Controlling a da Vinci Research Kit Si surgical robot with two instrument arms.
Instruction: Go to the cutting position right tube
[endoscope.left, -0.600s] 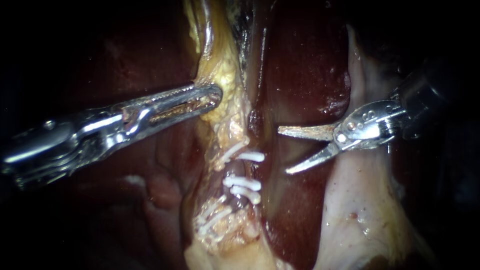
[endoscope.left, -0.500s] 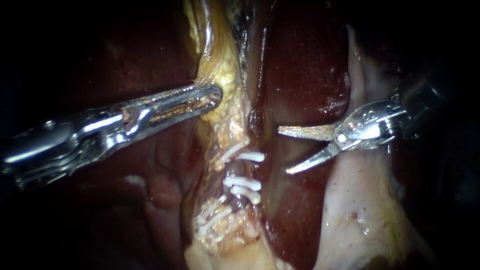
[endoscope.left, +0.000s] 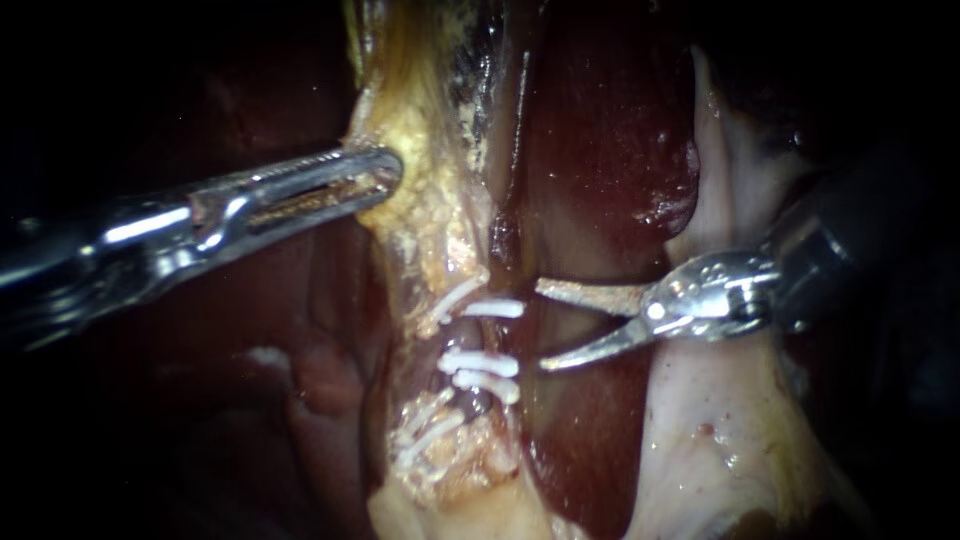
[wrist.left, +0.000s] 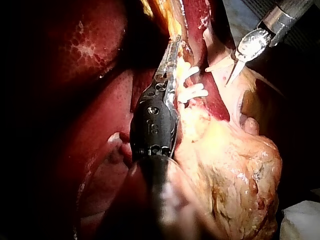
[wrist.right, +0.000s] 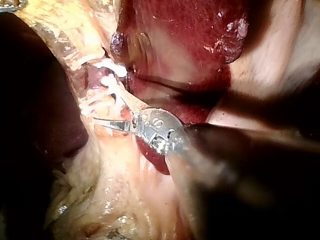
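Coming in from the right, my right instrument (endoscope.left: 543, 325) holds its pincer open and empty, the two blade tips just beside the white clips (endoscope.left: 482, 360) on the right tube (endoscope.left: 478, 335), level with the gap between upper and lower clips. My left instrument (endoscope.left: 388, 178) has its pincer closed on the yellow fatty tissue (endoscope.left: 425, 215) above them, and the dark red liver (endoscope.left: 600, 130) lies behind all of this.
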